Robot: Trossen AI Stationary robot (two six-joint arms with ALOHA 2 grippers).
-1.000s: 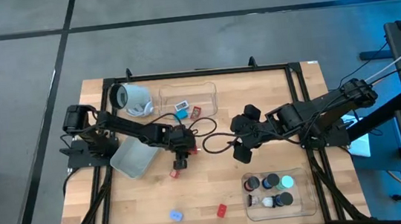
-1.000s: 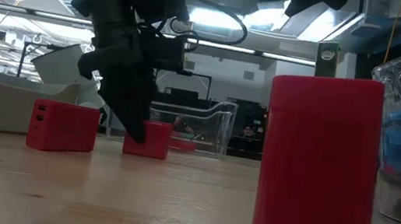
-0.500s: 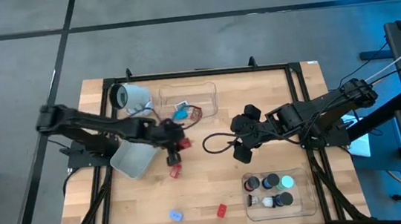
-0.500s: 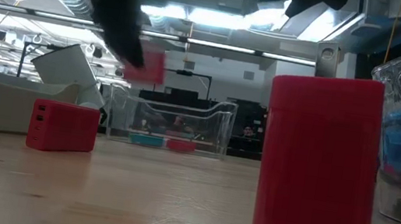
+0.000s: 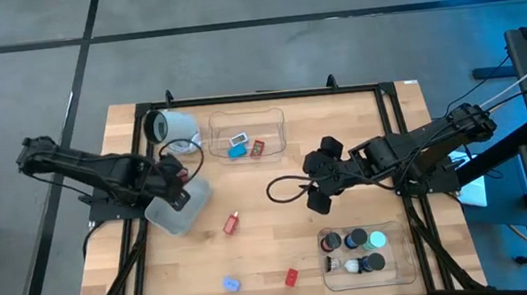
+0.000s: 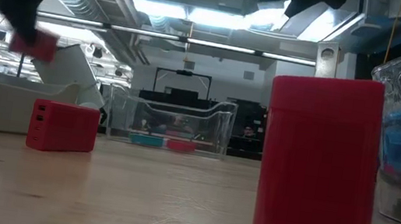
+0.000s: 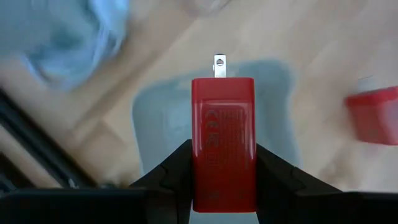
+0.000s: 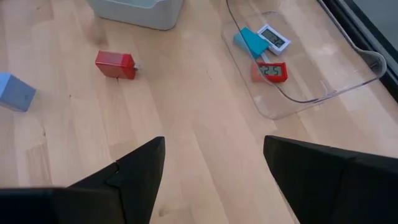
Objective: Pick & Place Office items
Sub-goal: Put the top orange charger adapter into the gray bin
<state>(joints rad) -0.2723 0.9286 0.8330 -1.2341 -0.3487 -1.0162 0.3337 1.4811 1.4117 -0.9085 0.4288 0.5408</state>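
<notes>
My left gripper (image 7: 222, 154) is shut on a small red block (image 7: 222, 124) with a metal prong, above a grey bin (image 5: 174, 212) at the table's left. In the high view this gripper (image 5: 180, 176) stands by the bin's far edge. A second red block (image 5: 231, 224) lies flat mid-table. Another red block (image 5: 290, 276) and a blue piece (image 5: 231, 284) lie near the front edge. My right gripper (image 5: 316, 199) hangs open over the middle of the table with nothing between its fingers. My left gripper pinches the red block's two long sides (image 7: 198, 171) between its two fingers (image 7: 169, 177), at the end away from the prong (image 7: 219, 65). The fingers slant down along the block. The block is lifted clear above the grey bin, prong end pointing away from the gripper.
A clear tray (image 5: 270, 119) at the far edge holds blue, white and red pieces. A second clear tray (image 5: 328, 280) at the near right holds several sand timers. A white-grey cylinder (image 5: 173, 127) lies at the far left. Black cables (image 5: 282, 187) loop mid-table.
My left gripper has lifted one red block off the middle of the table, carried it up and toward the table's left edge, and rolled its wrist on the way. The block now hangs over the grey bin. The other red block has stayed mid-table.
</notes>
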